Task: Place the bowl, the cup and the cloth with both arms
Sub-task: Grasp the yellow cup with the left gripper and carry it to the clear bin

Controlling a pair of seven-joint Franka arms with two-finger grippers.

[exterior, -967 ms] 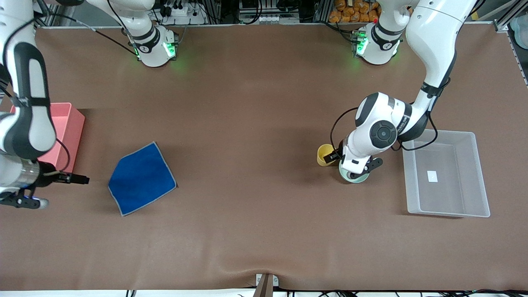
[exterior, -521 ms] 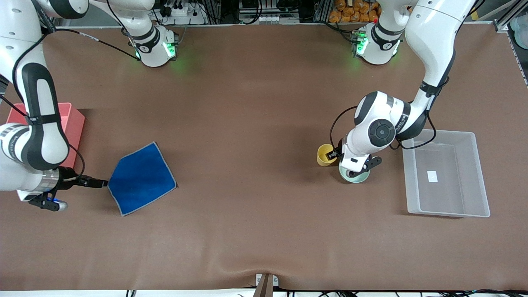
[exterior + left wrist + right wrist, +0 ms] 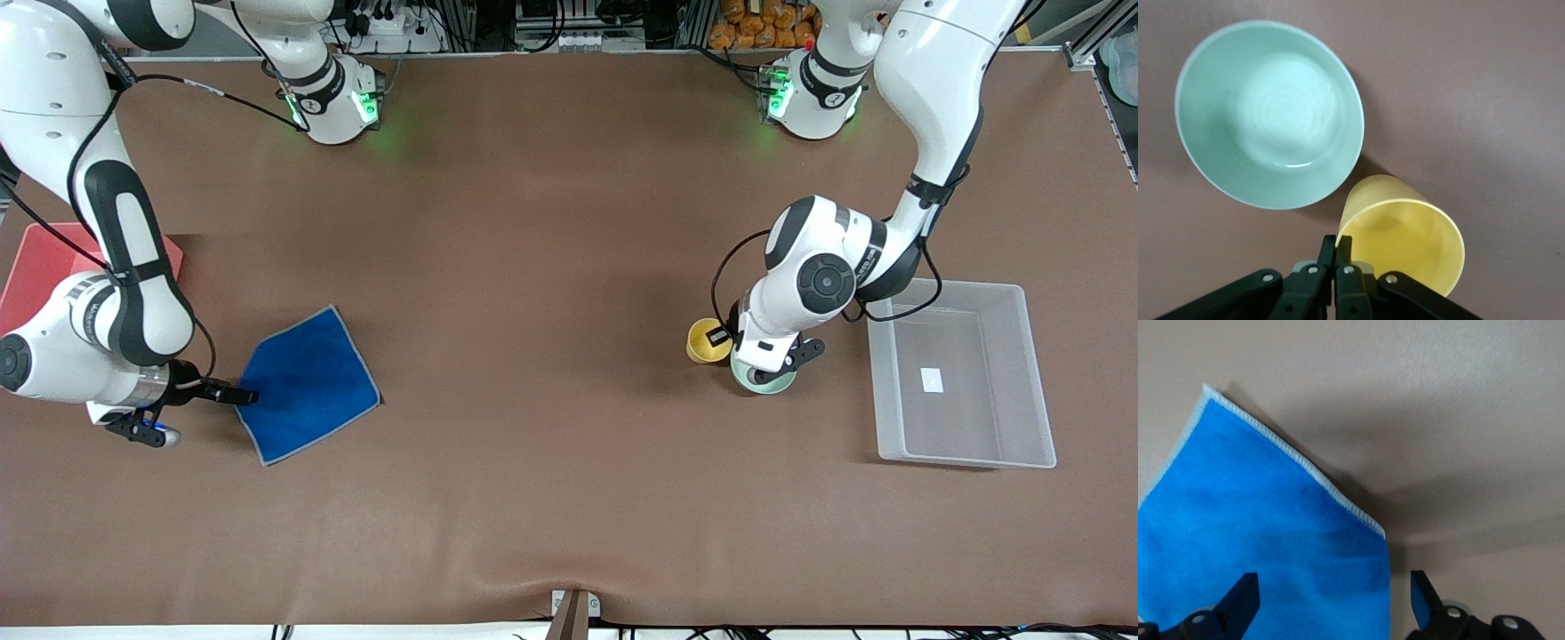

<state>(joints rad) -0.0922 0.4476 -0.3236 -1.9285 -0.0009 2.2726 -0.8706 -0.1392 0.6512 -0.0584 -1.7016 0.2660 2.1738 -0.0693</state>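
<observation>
The cup (image 3: 707, 341) stands on the bench (image 3: 551, 267) toward the left arm's end, touching or just beside the bowl (image 3: 763, 378), which sits at about four o'clock from it in the front view and slightly nearer the front camera. The left hand (image 3: 1335, 257) has its fingers pinched together on the cup's rim, so the cup lies right at its fingertips, with the bowl just past them. The clear bin (image 3: 965, 373) lies at three o'clock from the pair, well apart.

The cloth (image 3: 307, 384) lies flat toward the right arm's end, with one corner pointing at nine o'clock. The right hand (image 3: 1328, 603) hangs spread wide over that corner, one finger to each side. The red bin (image 3: 36, 267) lies at about ten o'clock from the cloth. The right arm is plainly the nearer one for the cloth.
</observation>
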